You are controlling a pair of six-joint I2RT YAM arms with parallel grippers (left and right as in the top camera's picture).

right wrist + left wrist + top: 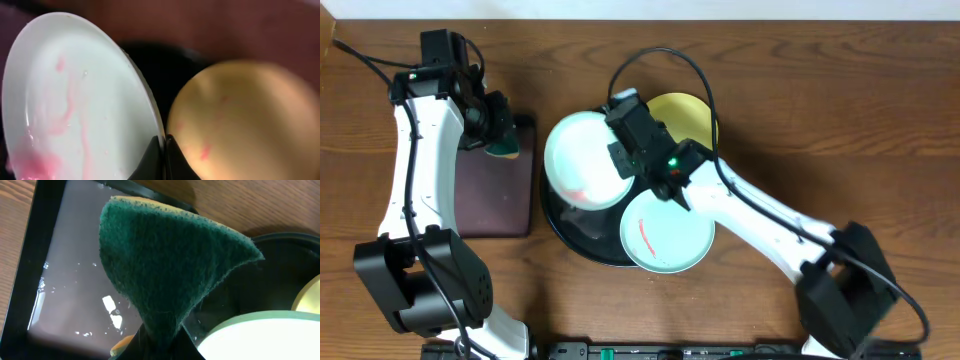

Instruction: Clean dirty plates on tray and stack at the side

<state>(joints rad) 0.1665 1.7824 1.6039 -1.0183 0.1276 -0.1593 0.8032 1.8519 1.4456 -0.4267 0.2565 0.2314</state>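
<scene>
A pale blue-green plate (582, 160) with red smears is tilted up over the left of the black tray (570, 232). My right gripper (623, 150) is shut on its right rim; the right wrist view shows the fingers (164, 150) pinching the rim of this plate (70, 100). A pale yellow plate (695, 118) with small red marks lies at the back right of the tray, also seen in the right wrist view (250, 125). A second blue-green plate (670, 232) with a red streak lies at the front right. My left gripper (500, 135) is shut on a green sponge (165, 260).
A dark rectangular tray (490, 185) with water drops on it (75, 280) lies left of the black tray, under the left gripper. The right arm stretches from the front right corner across the table.
</scene>
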